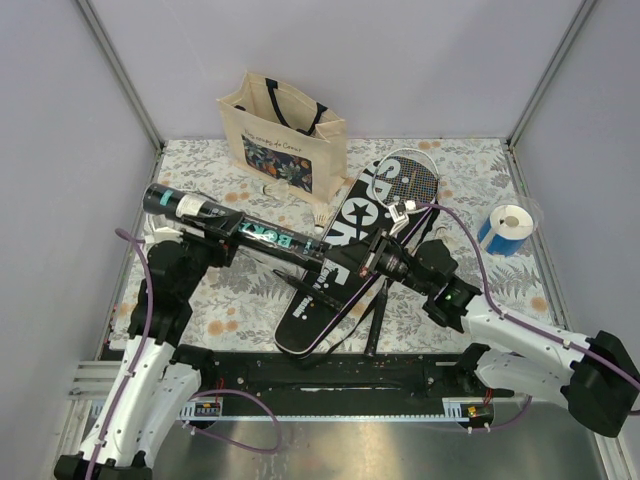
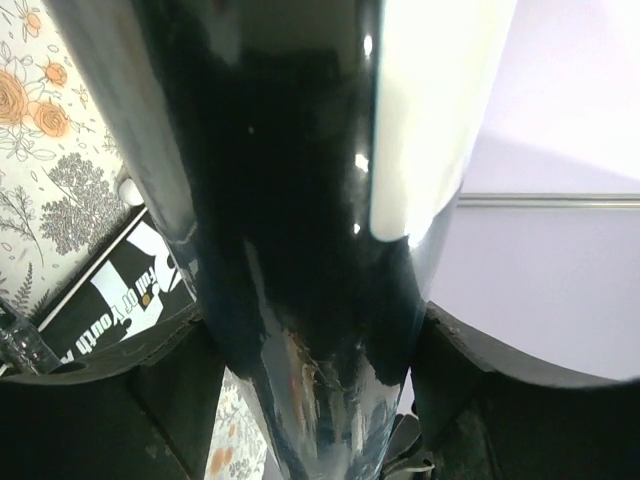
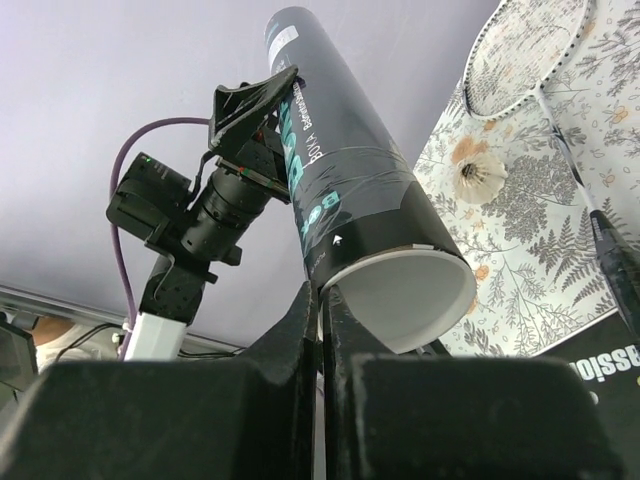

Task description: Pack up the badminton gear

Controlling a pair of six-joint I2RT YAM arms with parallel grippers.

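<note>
my right tool [image 3: 322, 300] is pressed together at the open mouth of the tube [image 3: 345, 170], which my left tool [image 1: 218, 232] pinches aloft over the desk [image 1: 230, 300]. filling it, i judge; next means spreading to fetch the loose shuttlecock [image 3: 478, 178].

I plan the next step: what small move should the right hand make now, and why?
Probably withdraw toward the shuttlecock on the table: the right hand is shut, apparently empty, at the open mouth of the tube, which the left hand holds.
</note>
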